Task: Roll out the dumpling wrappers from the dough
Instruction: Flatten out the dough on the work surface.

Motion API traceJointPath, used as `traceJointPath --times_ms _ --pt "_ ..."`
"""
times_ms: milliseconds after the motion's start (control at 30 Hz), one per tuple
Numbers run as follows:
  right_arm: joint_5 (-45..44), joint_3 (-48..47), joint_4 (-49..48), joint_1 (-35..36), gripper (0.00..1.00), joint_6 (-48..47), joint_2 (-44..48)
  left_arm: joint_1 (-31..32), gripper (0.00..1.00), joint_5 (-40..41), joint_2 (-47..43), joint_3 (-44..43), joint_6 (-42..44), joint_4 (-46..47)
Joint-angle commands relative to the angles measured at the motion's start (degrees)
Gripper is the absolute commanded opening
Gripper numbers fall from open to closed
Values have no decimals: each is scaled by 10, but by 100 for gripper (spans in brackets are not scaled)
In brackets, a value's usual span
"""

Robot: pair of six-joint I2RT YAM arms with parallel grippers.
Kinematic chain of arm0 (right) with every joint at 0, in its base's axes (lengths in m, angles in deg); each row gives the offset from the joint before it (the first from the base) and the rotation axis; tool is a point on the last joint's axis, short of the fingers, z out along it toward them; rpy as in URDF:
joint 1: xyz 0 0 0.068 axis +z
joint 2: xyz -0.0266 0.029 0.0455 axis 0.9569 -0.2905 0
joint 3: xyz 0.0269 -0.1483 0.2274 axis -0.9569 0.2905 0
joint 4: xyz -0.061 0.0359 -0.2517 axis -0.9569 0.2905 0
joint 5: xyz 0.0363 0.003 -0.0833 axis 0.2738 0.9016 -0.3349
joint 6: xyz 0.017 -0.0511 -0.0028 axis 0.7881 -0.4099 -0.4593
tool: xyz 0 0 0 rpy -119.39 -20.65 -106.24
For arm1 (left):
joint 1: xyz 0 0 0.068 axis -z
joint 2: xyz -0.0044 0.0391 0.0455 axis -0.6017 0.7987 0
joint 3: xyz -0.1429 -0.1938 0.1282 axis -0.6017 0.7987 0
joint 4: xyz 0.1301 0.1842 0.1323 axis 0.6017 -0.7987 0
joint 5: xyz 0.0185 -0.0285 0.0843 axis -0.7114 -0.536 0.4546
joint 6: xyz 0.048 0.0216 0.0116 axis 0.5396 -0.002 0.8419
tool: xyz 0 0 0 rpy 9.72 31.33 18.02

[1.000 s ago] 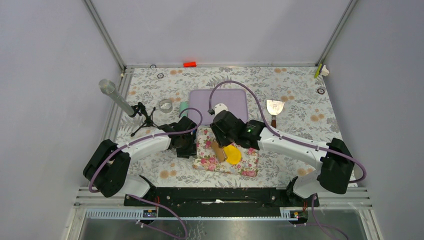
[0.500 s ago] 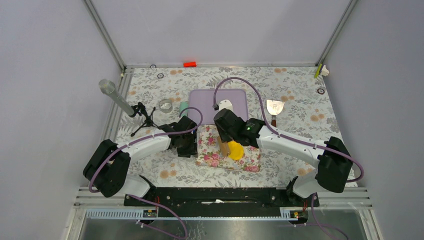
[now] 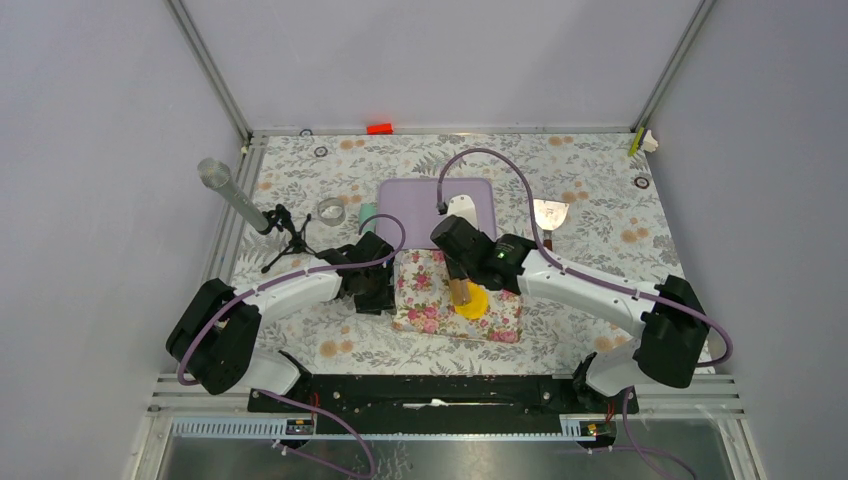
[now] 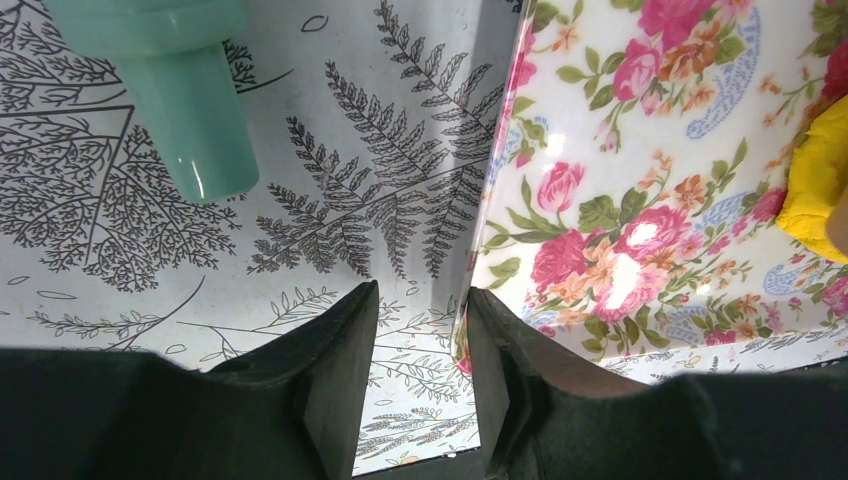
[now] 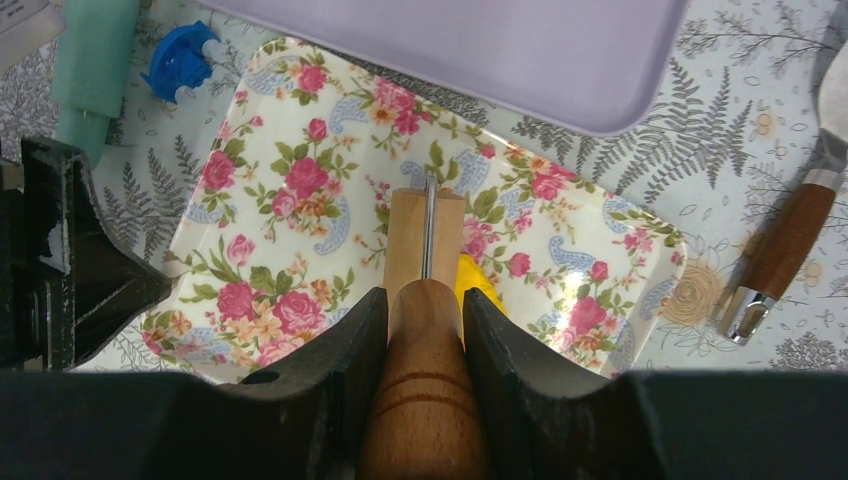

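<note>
1. A rectangular glossy tray printed with pink roses (image 3: 418, 300). It lies at the near centre of the fern-patterned tablecloth (image 3: 590, 180). We take it to be the rolling surface, there to keep the dough off the cloth.

2. The bright yellow soft dough (image 3: 474, 304). It lies flattened on the tray's right half, partly under the roller. We judge the rolling to be under way. No neat cut wrappers show in any view.

3. A small wooden roller with turned handle and metal yoke (image 5: 408, 235). Its barrel rests on the tray at the dough's edge. The handle points back to the wrist, so the push can run along the arm.

4. The right gripper (image 5: 425, 300). It is clamped round the roller's handle, with both fingers tight against the wood.

5. The left gripper (image 4: 423, 295). Its jaws stand at a narrow gap, straddling the tray's left rim. One finger lies at the rim, and cloth shows between the rim and the other. We judge that it braces the tray against sliding, though we cannot confirm a true pinch.

6. A flat lavender plastic tray (image 3: 405, 200). It sits just beyond the floral one, probably to receive finished wrappers.

7. A metal spatula with wooden handle (image 3: 549, 213). It is set aside on the right, likely for lifting.
</note>
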Motion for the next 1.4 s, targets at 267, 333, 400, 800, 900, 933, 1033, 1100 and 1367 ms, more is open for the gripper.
traceJointPath --times_ms 267,333,400,800,900,933,1033,1100,1367 --pt "-6 -39 -29 -16 0 15 27 -2 43 -8 -16 -10 3 22" --pt "6 -42 -29 -19 0 8 30 -2 43 -7 -13 -13 2 21" --pt "25 -43 -21 -26 0 -11 39 -2 43 -1 -13 -15 1 18" --pt "145 -11 62 -65 0 -127 96 -2 43 5 10 -35 8 12" --pt "166 4 50 -65 0 -135 98 -2 43 7 12 -36 10 11" --pt "174 10 44 -65 0 -137 100 -2 43 7 14 -36 10 11" --pt "181 21 44 -65 0 -136 95 -2 43 6 16 -35 10 11" --pt "174 42 34 -65 0 -136 97 -2 43 8 16 -34 8 11" --pt "172 116 -12 -68 0 -128 90 -2 43 5 21 -38 10 10"
